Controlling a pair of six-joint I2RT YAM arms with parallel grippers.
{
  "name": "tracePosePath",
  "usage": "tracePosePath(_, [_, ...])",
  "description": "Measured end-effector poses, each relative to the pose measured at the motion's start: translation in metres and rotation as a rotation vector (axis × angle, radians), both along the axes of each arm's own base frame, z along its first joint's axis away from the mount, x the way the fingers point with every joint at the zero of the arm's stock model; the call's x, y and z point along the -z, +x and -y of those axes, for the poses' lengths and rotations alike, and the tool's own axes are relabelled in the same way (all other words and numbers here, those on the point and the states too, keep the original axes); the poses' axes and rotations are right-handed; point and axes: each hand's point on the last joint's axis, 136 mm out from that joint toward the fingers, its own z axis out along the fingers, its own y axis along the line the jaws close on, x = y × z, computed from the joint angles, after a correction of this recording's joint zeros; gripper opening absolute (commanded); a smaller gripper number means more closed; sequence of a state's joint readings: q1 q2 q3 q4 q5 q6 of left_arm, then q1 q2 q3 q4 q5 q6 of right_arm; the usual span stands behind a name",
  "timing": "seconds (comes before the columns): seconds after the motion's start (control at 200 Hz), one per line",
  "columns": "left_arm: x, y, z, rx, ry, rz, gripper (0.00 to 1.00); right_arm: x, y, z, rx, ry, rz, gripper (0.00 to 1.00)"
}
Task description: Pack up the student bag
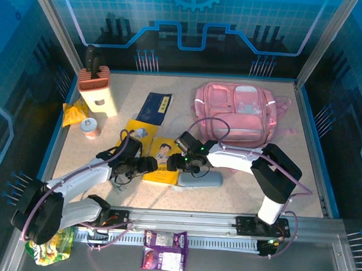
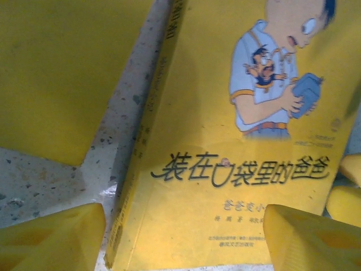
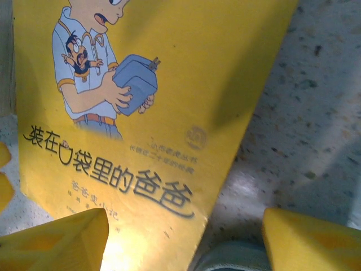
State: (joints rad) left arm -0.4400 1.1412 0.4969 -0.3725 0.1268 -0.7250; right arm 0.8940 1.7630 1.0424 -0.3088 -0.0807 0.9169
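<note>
The pink student bag (image 1: 237,114) lies at the back right of the table, apart from both arms. A yellow picture book (image 1: 162,160) lies flat at the front centre. My left gripper (image 1: 151,165) is open at the book's left side. In the left wrist view the jaws (image 2: 183,243) straddle the spine, one finger over the table and the other over the cover (image 2: 225,141). My right gripper (image 1: 177,161) is open at the book's right side. In the right wrist view it (image 3: 186,245) straddles the book's (image 3: 141,113) right edge. Neither holds anything.
A grey pencil case (image 1: 200,179) lies just right of the book, under the right gripper. A second yellow book (image 1: 138,133) and a blue book (image 1: 154,108) lie behind. A beige holder (image 1: 97,88), a small cup (image 1: 91,128) and a yellow packet (image 1: 76,113) stand at the back left.
</note>
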Motion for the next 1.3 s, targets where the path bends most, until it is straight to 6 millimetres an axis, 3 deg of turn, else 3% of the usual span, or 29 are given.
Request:
tracePosePath(0.365, [0.006,0.008,0.007,-0.004,-0.033,0.000,0.58,0.004,0.004,-0.015,0.006,0.039,-0.026,0.78])
tracePosePath(0.65, [0.008,0.007,0.006,-0.003,-0.027,-0.005,0.57,0.002,0.003,-0.017,0.001,0.053,-0.034,0.78])
tracePosePath(0.79, [0.008,0.008,0.006,-0.004,-0.025,-0.004,0.57,-0.011,0.005,-0.018,0.004,0.087,-0.027,0.77])
tracePosePath(0.956, [0.010,0.007,0.006,-0.004,-0.021,-0.013,0.56,-0.029,0.008,-0.019,0.024,0.186,-0.031,0.73])
tracePosePath(1.301, [0.011,0.007,0.005,-0.004,-0.019,-0.014,0.56,-0.035,0.009,-0.017,0.069,0.258,-0.048,0.54])
